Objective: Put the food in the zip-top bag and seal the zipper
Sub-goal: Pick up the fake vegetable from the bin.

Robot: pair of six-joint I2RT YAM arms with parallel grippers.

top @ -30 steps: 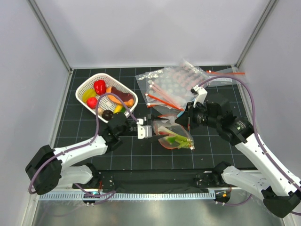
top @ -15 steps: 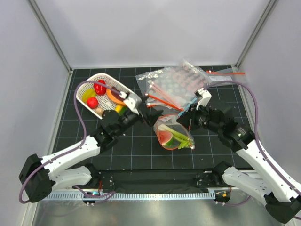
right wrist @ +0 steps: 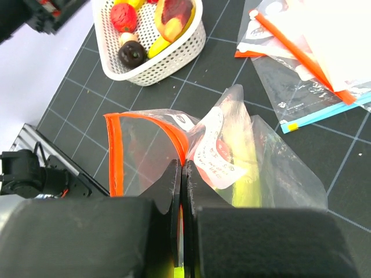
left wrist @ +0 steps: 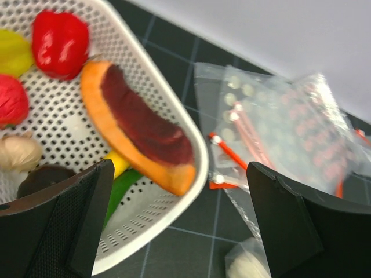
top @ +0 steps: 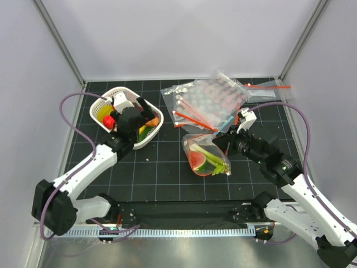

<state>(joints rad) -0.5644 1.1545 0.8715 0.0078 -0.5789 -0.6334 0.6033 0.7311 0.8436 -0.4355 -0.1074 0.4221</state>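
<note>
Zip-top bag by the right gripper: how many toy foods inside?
2 visible: watermelon wedge at the left of the zip-top bag, green stalk beside it to the right. Crinkled plastic may hide more.

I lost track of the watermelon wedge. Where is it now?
In the top view, the wedge lies inside the bag right of centre, beside the stalk; the right claw pinches that bag's edge.

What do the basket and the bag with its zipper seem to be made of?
Basket: likely rigid white plastic, fairly matte; regular moulded holes.
Bag: thin clear plastic film, glossy; it crinkles and the food shows through.
Zipper: apparently a stiffer orange plastic strip along the mouth.
</note>
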